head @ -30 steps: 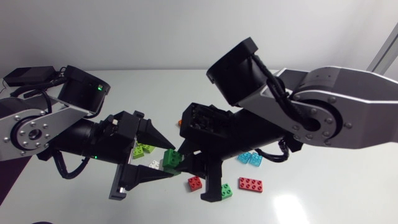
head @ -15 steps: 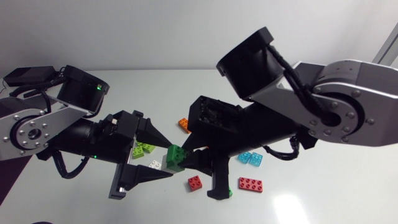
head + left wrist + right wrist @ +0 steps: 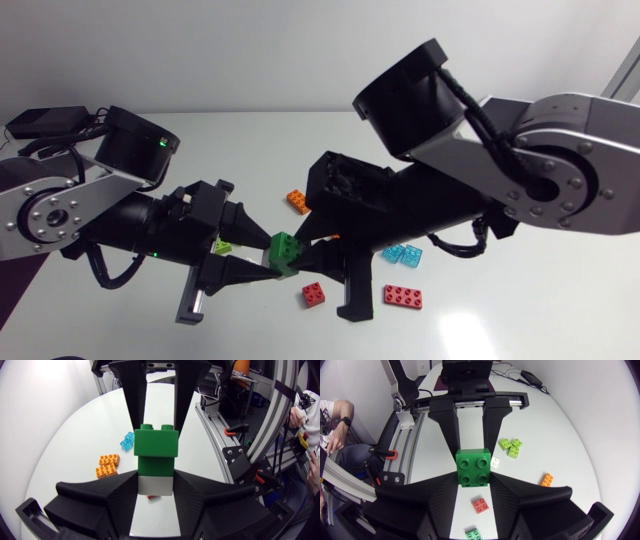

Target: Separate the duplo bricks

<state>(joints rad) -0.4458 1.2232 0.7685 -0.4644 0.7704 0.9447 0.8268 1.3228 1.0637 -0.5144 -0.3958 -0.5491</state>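
A small stack of duplo bricks (image 3: 285, 252) hangs above the table between both grippers: a green brick (image 3: 156, 442) at one end, a second green layer, and a white brick (image 3: 155, 486) at the other. My left gripper (image 3: 265, 262) is shut on the white end, its fingers (image 3: 117, 495) pressing from both sides. My right gripper (image 3: 300, 250) is shut on the green brick (image 3: 473, 467). In the right wrist view my right gripper (image 3: 474, 480) holds that brick, and the left gripper (image 3: 472, 452) faces it from ahead.
Loose bricks lie on the white table (image 3: 520, 320): a red square brick (image 3: 314, 293), a longer red one (image 3: 402, 296), light blue bricks (image 3: 403, 254), an orange one (image 3: 297, 201) and lime green ones (image 3: 511, 446). A small white brick (image 3: 495, 463) lies under the grippers.
My left gripper's fingers have closed onto the white end of the stack. The right arm shifted a little to the right earlier, still gripping the green brick.
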